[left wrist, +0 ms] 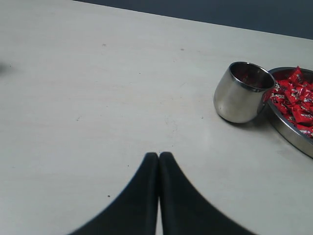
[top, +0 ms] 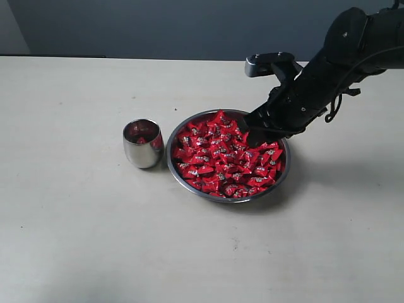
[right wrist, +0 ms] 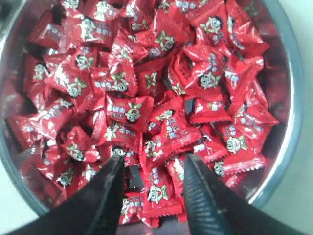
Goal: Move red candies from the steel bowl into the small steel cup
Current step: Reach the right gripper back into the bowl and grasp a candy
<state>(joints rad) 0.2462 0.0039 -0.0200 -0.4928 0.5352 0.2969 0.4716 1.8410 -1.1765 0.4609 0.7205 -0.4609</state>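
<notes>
Standing upright, mouth up: small steel cup (top: 143,144) beside steel bowl (top: 189,189).

On the worktop (top: 76,240) the small steel cup (top: 143,144) stands upright just to the left of the steel bowl (top: 235,199), their sides close together, with the candies (top: 218,158) heaped in the bowl from rim to rim. The right gripper (top: 255,136) reaches in from the right and comes down over the bowl's rear right part, its tips at the heap. In the right wrist view the right gripper (right wrist: 152,159) has candies (right wrist: 146,98) lying between and ahead of its two fingers. The left gripper (left wrist: 158,155) sits over bare worktop, well apart from the cup (left wrist: 242,93), with the bowl (left wrist: 288,131) beyond the cup.
</notes>
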